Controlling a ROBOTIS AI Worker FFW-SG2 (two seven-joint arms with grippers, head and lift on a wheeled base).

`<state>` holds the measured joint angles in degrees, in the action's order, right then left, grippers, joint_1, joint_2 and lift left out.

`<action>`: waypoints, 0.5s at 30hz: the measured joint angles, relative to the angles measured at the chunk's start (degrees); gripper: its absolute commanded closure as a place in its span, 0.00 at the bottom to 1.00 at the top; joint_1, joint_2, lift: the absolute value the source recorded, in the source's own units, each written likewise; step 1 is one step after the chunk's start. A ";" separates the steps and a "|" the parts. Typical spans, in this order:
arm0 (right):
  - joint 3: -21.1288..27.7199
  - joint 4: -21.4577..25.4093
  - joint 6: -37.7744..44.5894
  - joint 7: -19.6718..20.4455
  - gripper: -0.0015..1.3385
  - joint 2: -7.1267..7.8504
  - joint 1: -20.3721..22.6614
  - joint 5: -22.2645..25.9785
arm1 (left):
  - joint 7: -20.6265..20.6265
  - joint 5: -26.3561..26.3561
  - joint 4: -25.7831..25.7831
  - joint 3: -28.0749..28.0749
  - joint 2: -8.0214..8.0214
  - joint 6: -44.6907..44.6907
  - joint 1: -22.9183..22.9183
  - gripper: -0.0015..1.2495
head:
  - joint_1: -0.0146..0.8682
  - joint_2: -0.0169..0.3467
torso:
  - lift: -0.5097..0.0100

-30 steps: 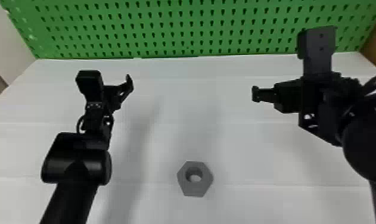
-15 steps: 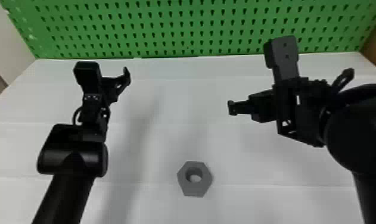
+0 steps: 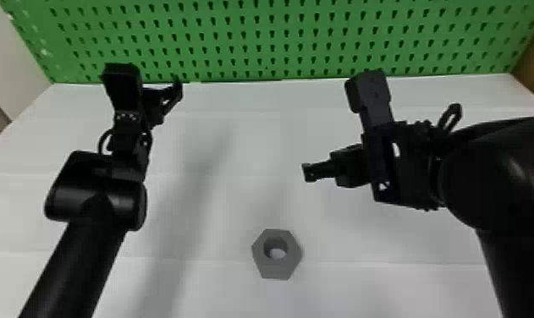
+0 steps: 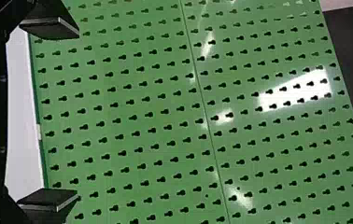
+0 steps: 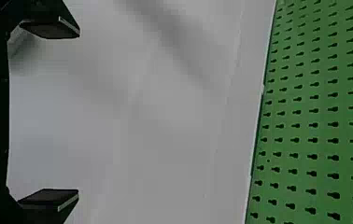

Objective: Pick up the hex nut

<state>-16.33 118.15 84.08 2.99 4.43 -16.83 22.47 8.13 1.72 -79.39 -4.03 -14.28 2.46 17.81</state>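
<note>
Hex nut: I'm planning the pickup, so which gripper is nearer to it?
Right, the robot's own. The right gripper is beyond the hex nut and slightly to its right; the left gripper is farther beyond it and well to its left.

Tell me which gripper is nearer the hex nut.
The right gripper: in the head view it is closer to the hex nut; the left gripper is off toward the pegboard.
</note>
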 measured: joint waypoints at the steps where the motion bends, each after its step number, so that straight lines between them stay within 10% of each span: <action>1: -0.27 -0.30 -0.05 0.00 0.07 -0.02 -0.13 0.11 | 0.46 0.56 0.35 -1.11 -0.57 0.00 0.68 0.07 | 0.91 0.43 | 0.80; 15: -1.09 -3.39 -0.09 0.00 0.07 -0.17 -0.88 2.32 | 0.98 1.26 2.71 -5.31 -2.11 0.09 5.33 0.07 | 0.91 0.43 | 0.80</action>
<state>-17.42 114.77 83.99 2.99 4.26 -17.72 24.79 9.11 2.97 -76.68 -9.34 -16.39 2.54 23.13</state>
